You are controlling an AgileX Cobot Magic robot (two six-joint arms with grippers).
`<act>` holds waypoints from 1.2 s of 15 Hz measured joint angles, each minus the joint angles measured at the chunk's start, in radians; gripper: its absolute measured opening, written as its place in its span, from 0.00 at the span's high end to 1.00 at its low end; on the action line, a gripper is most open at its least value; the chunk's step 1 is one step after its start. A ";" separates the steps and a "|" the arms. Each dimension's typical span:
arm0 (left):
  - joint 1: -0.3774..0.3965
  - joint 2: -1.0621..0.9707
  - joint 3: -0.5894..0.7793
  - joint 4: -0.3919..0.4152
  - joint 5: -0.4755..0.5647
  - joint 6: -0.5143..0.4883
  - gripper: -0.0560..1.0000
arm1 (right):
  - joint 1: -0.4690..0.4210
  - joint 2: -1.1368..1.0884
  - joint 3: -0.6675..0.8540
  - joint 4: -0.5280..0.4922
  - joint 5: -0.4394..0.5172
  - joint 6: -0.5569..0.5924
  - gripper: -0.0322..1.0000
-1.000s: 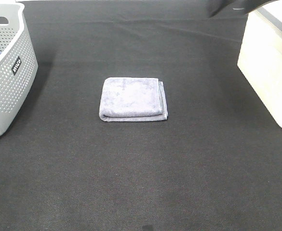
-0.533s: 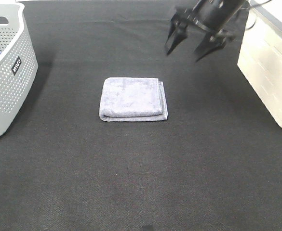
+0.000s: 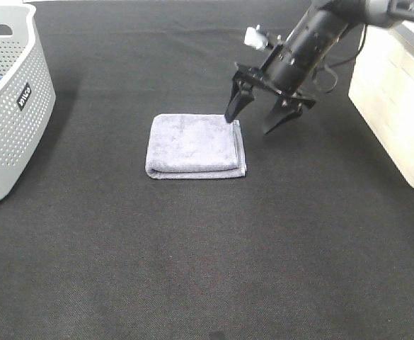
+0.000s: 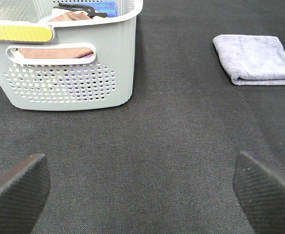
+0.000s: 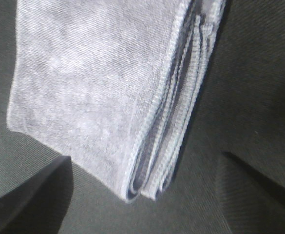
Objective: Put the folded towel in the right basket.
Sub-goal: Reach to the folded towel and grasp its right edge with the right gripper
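folded towel (image 3: 194,145) | long axis left-right, layered edges rightward | left jaws, right jaws: spread, empty

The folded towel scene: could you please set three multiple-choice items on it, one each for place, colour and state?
1. Where is the towel? A on a shelf; B on the black mat; C in a gripper.
2. What colour is the right basket? A cream; B red; C green.
3. How is the right gripper? A shut on the towel; B open; C out of view.
Answers: 1 B, it lies flat on the mat. 2 A, its wall shows cream. 3 B, its jaws stand apart beside the towel.
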 joint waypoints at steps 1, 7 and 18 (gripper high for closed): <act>0.000 0.000 0.000 0.000 0.000 0.000 0.03 | 0.000 0.019 -0.002 0.018 -0.002 -0.007 0.24; 0.000 0.000 0.000 0.000 0.000 0.000 0.03 | 0.000 0.086 -0.003 0.045 -0.070 -0.051 0.24; 0.000 0.000 0.000 0.000 0.000 0.000 0.03 | 0.000 0.149 -0.014 0.217 -0.131 -0.165 0.48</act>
